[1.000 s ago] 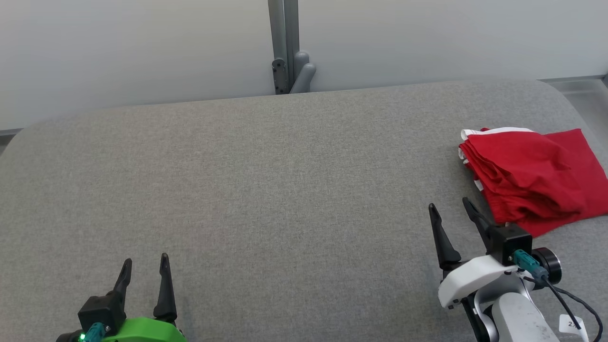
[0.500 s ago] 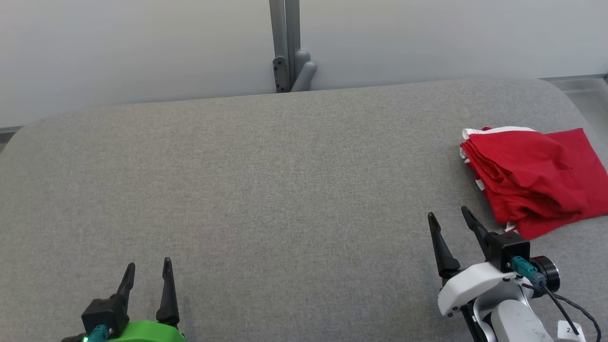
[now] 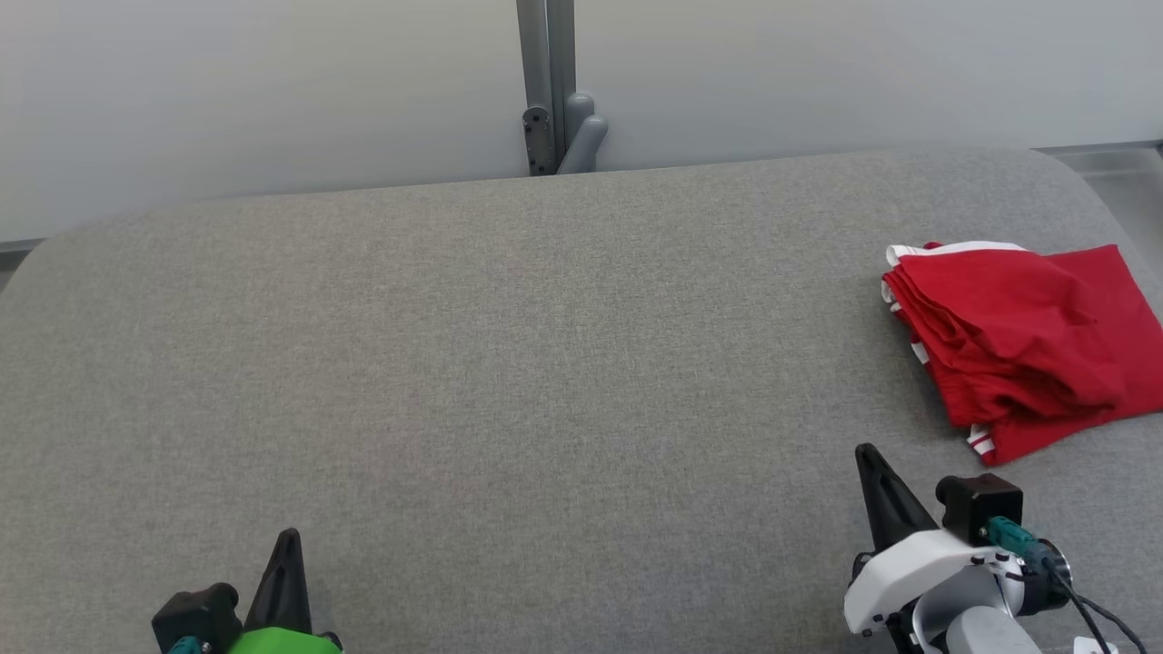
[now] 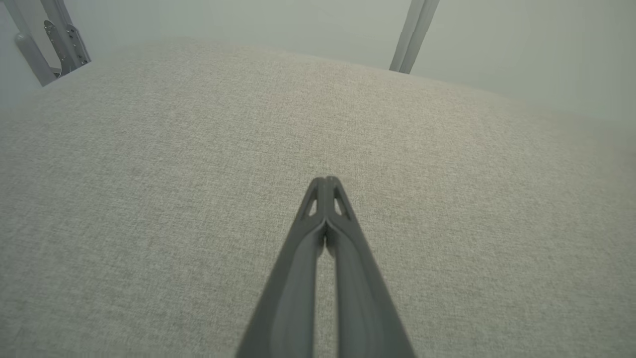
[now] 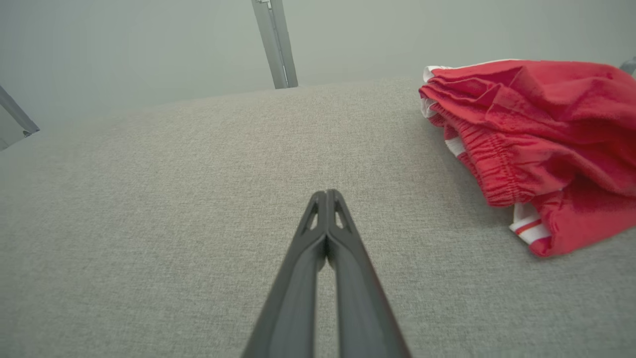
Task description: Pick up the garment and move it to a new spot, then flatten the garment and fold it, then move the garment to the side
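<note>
A folded red garment [image 3: 1022,341] with white trim lies at the right end of the grey padded table [image 3: 509,363]; the right wrist view has this red garment [image 5: 541,134] at its upper right. My right gripper [image 3: 868,454] sits near the front edge, below and left of the garment, apart from it, fingers pressed together and empty, as the right wrist view of the gripper [image 5: 326,193] confirms. At the lower left my left gripper [image 3: 287,538] is shut too, with nothing in it; its tips [image 4: 325,180] meet over bare fabric.
A grey metal post with a bracket [image 3: 552,100] rises behind the table's far edge against a pale wall. The table's rounded right corner [image 3: 1081,182] lies just beyond the garment. Wide bare grey surface spreads across the middle and left.
Both grippers went from open to shut and drew back toward the front edge. The garment has stayed where it lay.
</note>
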